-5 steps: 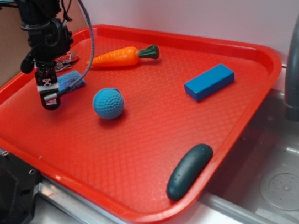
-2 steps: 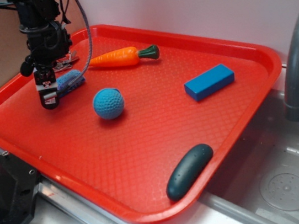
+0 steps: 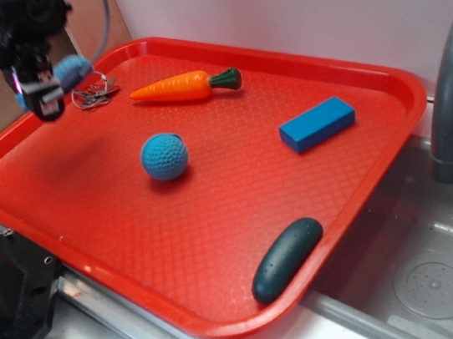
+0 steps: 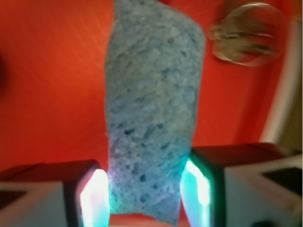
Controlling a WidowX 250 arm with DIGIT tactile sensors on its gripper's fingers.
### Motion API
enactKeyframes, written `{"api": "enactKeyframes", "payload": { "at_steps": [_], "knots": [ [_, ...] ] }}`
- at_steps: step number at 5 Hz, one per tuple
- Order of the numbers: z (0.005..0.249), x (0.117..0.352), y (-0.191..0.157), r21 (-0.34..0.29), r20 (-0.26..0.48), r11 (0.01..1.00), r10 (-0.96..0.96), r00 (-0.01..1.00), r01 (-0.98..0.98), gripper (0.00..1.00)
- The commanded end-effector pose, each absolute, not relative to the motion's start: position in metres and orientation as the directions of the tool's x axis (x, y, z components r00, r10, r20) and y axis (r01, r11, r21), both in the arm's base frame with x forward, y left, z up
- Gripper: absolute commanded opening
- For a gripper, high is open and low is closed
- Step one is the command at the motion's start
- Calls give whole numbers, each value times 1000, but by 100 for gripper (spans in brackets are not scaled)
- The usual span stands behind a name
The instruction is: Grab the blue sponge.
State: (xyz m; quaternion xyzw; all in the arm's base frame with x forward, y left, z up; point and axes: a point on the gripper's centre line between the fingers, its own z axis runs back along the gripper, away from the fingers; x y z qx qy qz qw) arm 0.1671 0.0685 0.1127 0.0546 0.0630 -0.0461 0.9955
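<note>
The blue sponge (image 4: 151, 109) is pale blue and porous. It fills the middle of the wrist view, pinched at its near end between my two fingers (image 4: 97, 198). In the exterior view my gripper (image 3: 40, 94) is shut on the sponge (image 3: 69, 69) and holds it lifted above the far left corner of the red tray (image 3: 383, 80). The middle of the sponge is hidden behind the gripper there.
On the tray lie a key ring (image 3: 94, 92), an orange carrot (image 3: 185, 86), a dimpled blue ball (image 3: 164, 156), a bright blue block (image 3: 317, 124) and a dark green cucumber (image 3: 286, 259). A grey faucet (image 3: 452, 95) and sink stand at the right. The key ring also shows in the wrist view (image 4: 246, 35).
My gripper closed on the sponge, then rose and moved left and back, lifting the sponge off the tray. The other objects have not moved.
</note>
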Motion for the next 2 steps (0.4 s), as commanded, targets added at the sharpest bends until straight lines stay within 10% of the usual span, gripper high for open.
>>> {"api": "enactKeyframes", "payload": {
  "at_steps": [1,2],
  "knots": [
    [213,125,6,-48,84,981,193,978,-190,0],
    [262,128,-7,-34,116,993,116,986,-113,0]
  ]
}}
